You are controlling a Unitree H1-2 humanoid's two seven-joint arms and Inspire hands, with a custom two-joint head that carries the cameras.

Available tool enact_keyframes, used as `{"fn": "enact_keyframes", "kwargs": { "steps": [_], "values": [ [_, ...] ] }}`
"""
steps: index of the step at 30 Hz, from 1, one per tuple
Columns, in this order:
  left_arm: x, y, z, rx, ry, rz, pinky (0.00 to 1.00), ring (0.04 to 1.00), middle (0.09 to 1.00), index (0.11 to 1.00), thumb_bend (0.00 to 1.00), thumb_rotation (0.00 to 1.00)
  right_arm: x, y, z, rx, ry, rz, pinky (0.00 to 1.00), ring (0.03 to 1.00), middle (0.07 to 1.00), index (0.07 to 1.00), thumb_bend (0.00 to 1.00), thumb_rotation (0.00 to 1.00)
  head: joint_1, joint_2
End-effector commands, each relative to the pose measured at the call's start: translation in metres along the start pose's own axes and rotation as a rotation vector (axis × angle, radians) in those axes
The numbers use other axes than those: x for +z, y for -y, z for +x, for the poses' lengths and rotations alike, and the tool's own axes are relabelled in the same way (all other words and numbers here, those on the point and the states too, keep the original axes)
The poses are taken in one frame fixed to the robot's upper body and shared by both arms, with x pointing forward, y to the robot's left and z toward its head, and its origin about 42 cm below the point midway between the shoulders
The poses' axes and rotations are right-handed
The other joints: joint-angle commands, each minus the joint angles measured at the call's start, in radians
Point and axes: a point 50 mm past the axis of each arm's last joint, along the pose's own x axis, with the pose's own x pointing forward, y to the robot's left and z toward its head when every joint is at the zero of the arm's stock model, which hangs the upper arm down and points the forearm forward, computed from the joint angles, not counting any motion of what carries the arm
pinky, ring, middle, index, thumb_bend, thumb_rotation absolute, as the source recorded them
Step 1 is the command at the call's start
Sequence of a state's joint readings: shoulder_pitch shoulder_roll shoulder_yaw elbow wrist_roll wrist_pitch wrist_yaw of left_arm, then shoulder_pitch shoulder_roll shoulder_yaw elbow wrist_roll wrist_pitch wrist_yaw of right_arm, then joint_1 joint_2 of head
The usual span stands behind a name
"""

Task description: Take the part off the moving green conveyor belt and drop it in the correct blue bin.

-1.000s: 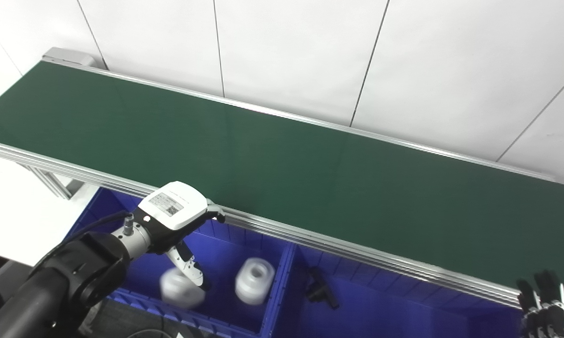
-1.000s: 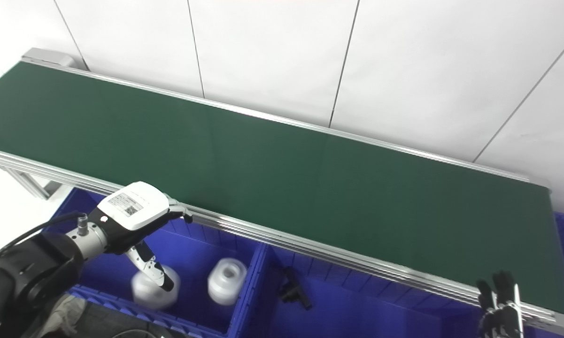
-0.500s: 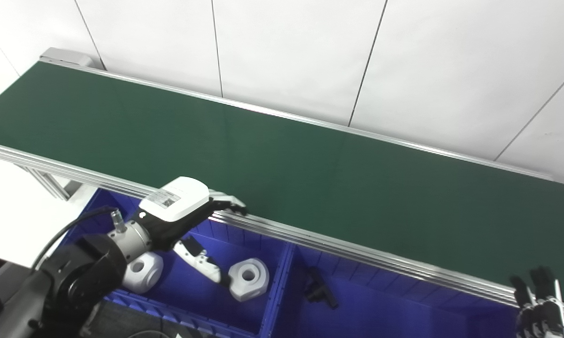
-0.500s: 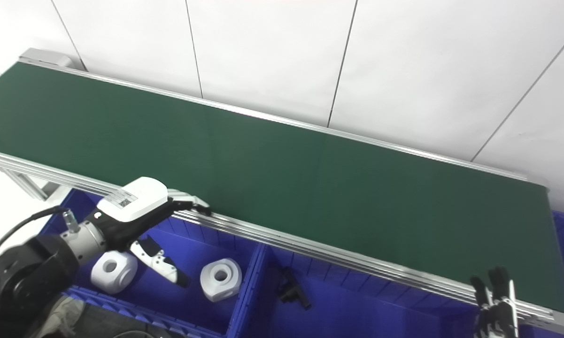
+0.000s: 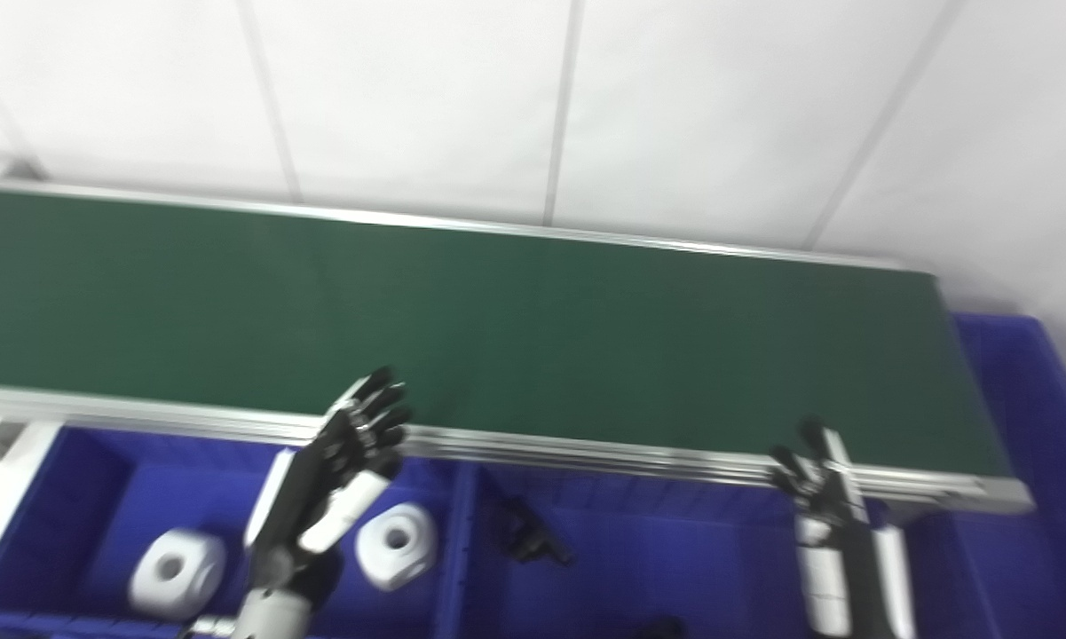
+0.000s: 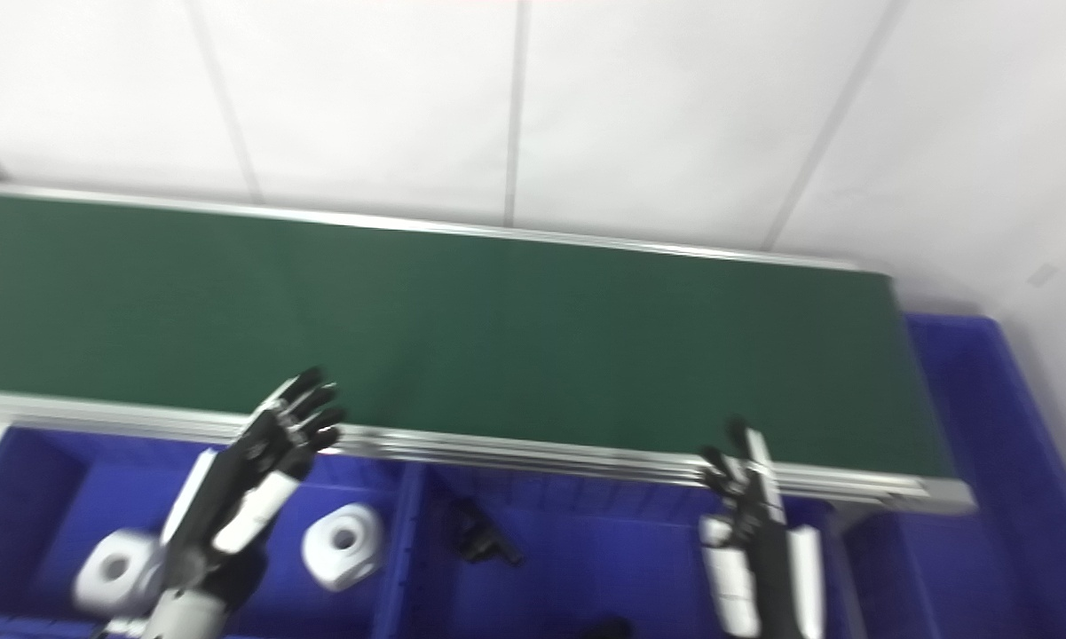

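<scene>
Both hands empty and raised at the near rail, belt bare

Left hand (image 5: pixel 342 466) spread, fingers apart and pointing up, holding nothing; right hand (image 5: pixel 830 515) likewise raised with fingers apart, nothing in it. Held just short of the conveyor belt (image 5: pixel 515 337), probably as a ready pose for reaching over the rail. No part visible anywhere on the green surface (frames slightly blurred, so a very small item could be missed). Left blue bin (image 5: pixel 80 479) holding two white parts: one (image 5: pixel 176 571) near its left end, another (image 5: pixel 395 556) near the divider, well apart from each other. Middle blue bin (image 5: pixel 657 541) holding a small black part (image 5: pixel 528 537). Further blue bin (image 5: pixel 1021 390) past the belt's right end, contents not visible
</scene>
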State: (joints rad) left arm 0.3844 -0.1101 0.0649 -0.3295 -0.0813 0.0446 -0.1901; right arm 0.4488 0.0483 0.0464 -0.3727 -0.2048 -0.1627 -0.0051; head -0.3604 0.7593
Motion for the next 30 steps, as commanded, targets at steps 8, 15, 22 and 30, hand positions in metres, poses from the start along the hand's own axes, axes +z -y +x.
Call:
{"fn": "enact_keyframes", "kwargs": {
  "steps": [8, 15, 22, 30],
  "values": [
    [-0.01, -0.028, 0.012, -0.019, 0.078, 0.067, 0.89, 0.871, 0.896, 0.965, 0.72, 0.48, 0.013, -0.018, 0.006, -0.042, 0.005, 0.021, 0.85, 0.897, 0.96, 0.96, 0.68, 0.96, -0.111, 0.031],
    [-0.011, -0.03, 0.013, -0.063, 0.101, 0.112, 0.83, 0.836, 0.869, 0.934, 0.78, 0.49, 0.015, -0.017, 0.009, -0.034, -0.006, 0.026, 0.86, 0.896, 0.968, 0.965, 0.66, 0.95, -0.105, 0.054],
    [0.001, -0.022, 0.012, -0.054, 0.125, 0.11, 0.83, 0.844, 0.863, 0.924, 0.78, 0.49, 0.019, -0.011, 0.01, -0.022, -0.015, 0.008, 0.84, 0.89, 0.97, 0.972, 0.65, 0.96, -0.087, 0.08],
    [0.009, -0.013, 0.011, -0.046, 0.15, 0.104, 0.86, 0.862, 0.878, 0.92, 0.71, 0.48, 0.018, -0.007, 0.01, -0.032, -0.009, -0.003, 0.8, 0.876, 0.958, 0.965, 0.67, 0.96, -0.071, 0.077]
  ]
}}
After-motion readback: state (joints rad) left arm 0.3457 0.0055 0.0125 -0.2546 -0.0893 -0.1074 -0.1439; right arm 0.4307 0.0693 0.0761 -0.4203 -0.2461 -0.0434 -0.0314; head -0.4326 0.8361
